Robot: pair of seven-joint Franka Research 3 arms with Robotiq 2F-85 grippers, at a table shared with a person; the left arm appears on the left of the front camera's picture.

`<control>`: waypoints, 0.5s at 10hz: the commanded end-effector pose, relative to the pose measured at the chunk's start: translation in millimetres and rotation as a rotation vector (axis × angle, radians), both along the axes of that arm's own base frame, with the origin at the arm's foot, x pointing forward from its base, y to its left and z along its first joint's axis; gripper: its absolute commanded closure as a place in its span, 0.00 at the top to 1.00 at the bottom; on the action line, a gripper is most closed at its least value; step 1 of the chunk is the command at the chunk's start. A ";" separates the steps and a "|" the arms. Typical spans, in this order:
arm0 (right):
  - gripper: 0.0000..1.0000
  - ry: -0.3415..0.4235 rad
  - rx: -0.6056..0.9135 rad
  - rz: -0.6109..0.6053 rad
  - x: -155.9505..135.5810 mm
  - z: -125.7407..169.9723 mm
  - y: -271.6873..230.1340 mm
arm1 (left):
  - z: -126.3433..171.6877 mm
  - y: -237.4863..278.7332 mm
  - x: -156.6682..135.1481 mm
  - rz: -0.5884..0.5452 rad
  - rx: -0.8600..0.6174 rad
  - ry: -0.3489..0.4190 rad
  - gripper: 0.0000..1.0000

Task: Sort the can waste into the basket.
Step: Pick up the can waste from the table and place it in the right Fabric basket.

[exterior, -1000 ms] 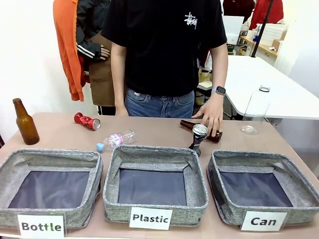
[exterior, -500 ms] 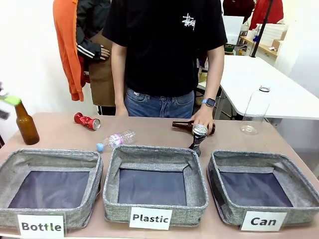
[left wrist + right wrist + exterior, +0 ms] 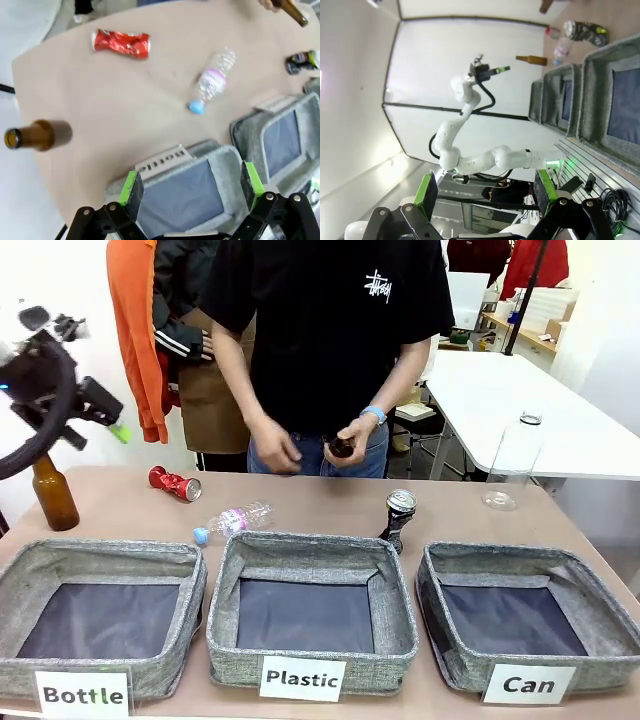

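The tabletop [image 3: 120,512] carries a row of grey baskets along its near edge. The one labelled "Can" [image 3: 495,552] is at the near right and looks empty. The left arm [image 3: 40,390] hangs high over the far left corner, and its pincer [image 3: 190,185] has its jaws wide apart with nothing between them. The right pincer [image 3: 484,189] is likewise apart and empty, off the tabletop.

The step in hand looks like a reach for the red can [image 3: 175,483]. It lies on its side at the far left, beyond the "Bottle" basket [image 3: 100,552] and well apart from the "Can" basket. To do this well, the pincer should come straight down and close across the can's narrow crushed waist, not along its length. It should also keep off the upright brown bottle [image 3: 52,490] to the left. The crushed metal will likely be slippery and light, so a centred grip matters. The carry crosses the other two baskets, so let go only once inside the right-hand rim.

The dark can [image 3: 399,515] stands upright just beyond the far right corner of the "Plastic" basket [image 3: 310,545], near the "Can" basket. It probably suits the right arm better.

- Tabletop: one.
- Baskets: three.
- Clear plastic bottles: two, a tall one [image 3: 515,460] standing at the far right and a small one [image 3: 232,521] lying left of centre.
- Brown bottles: two, the upright one and one in the person's hands [image 3: 342,447].
- Cans: two.
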State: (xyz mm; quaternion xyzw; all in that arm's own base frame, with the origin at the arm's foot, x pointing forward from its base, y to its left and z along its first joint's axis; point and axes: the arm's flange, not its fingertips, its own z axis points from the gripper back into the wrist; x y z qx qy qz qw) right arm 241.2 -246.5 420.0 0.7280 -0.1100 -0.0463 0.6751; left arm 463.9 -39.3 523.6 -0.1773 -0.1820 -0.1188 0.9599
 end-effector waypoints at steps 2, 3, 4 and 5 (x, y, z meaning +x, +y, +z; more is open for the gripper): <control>1.00 -0.006 0.001 0.011 -5.0 1.9 -1.8 | 2.7 10.9 -14.9 -0.023 -0.031 0.017 1.00; 1.00 -0.006 0.001 0.011 -5.0 1.9 -1.8 | -2.4 -2.6 3.6 -0.002 -0.003 0.001 1.00; 1.00 -0.006 0.001 0.011 -5.0 1.9 -1.8 | -1.2 -2.0 -3.6 0.005 0.000 -0.061 1.00; 1.00 -0.006 0.001 0.011 -5.0 1.9 -1.8 | -1.2 -6.7 13.1 0.051 0.002 -0.042 1.00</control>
